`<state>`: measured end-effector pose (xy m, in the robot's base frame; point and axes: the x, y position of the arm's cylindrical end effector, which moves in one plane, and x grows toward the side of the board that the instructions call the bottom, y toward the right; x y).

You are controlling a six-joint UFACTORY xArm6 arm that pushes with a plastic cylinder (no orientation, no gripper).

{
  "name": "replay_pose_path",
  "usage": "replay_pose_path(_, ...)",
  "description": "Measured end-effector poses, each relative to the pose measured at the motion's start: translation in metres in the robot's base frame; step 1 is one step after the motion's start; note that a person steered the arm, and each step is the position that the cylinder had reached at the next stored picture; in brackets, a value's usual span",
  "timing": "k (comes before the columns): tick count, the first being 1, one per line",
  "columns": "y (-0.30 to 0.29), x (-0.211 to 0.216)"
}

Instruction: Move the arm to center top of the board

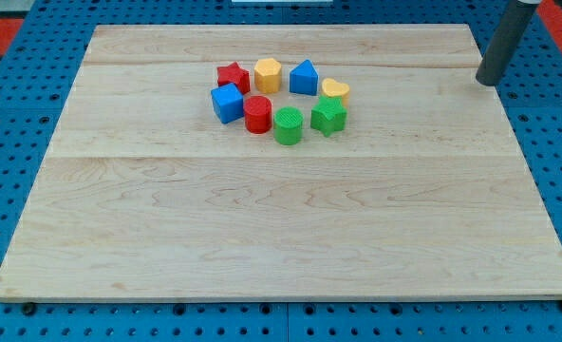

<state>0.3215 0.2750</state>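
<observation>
My tip (488, 82) stands at the right edge of the wooden board (281, 228), near the view's top right, far to the right of the blocks. The blocks form a ring near the top centre. A red star (233, 77), a yellow hexagon (268, 74) and a blue triangle block (304, 77) make the ring's top. A yellow heart (334, 91) and a green star (328, 116) are on its right. A blue cube (228, 103), a red cylinder (257, 114) and a green cylinder (288, 125) make its left and bottom.
The board lies on a blue pegboard table (15, 114) with holes. A red patch (6, 28) shows at the view's top left.
</observation>
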Motion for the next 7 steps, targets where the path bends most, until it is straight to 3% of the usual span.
replay_pose_path(2, -0.052, 0.043)
replay_pose_path(3, -0.103, 0.097)
replay_pose_path(4, -0.101, 0.075)
replay_pose_path(5, -0.150, -0.016)
replay_pose_path(6, -0.277, -0.068)
replay_pose_path(7, -0.256, -0.130)
